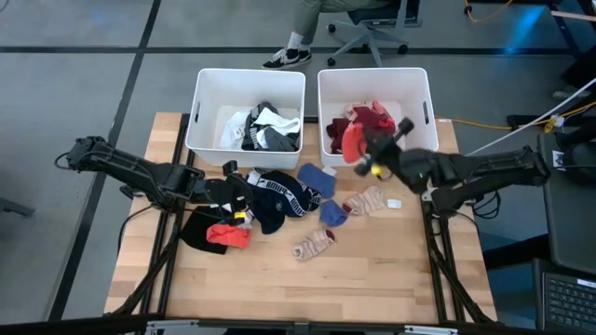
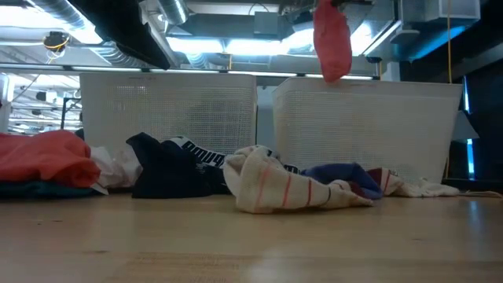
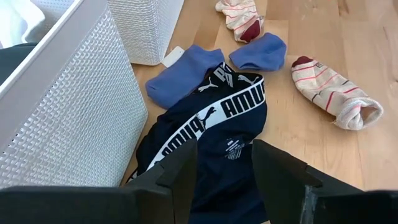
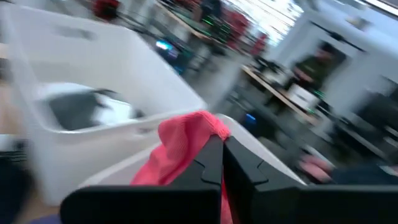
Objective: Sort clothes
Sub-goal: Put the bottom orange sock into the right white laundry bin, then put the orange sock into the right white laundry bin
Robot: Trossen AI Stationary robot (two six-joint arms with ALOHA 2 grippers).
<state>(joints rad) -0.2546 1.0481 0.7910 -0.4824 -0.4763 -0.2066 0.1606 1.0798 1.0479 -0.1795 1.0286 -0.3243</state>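
Observation:
My right gripper (image 1: 365,152) is shut on a red cloth (image 1: 353,141), held high at the near rim of the right white bin (image 1: 421,88); the cloth also hangs at the top of the low view (image 2: 332,41). My left gripper (image 3: 224,163) is open over a navy garment with a white band (image 3: 214,124) that lies on the table near the left white bin (image 1: 207,88). Blue pieces (image 1: 317,179), striped socks (image 1: 365,201) (image 1: 313,245) and a red-orange garment on black cloth (image 1: 228,235) lie on the table. My right gripper pinches the red cloth between its two shut fingers at the cloth's upper edge (image 4: 198,127). The cloth is lifted clear and hangs slack below the fingers (image 2: 334,55), above the right bin's near wall.
The left bin holds white, grey and black clothes (image 1: 261,128); the right bin holds red and maroon ones (image 1: 371,117). A person's shoe (image 1: 289,58) and an office chair's base (image 1: 368,39) show on the floor beyond the table's far edge. Bare wood lies along the near edge (image 1: 307,288).

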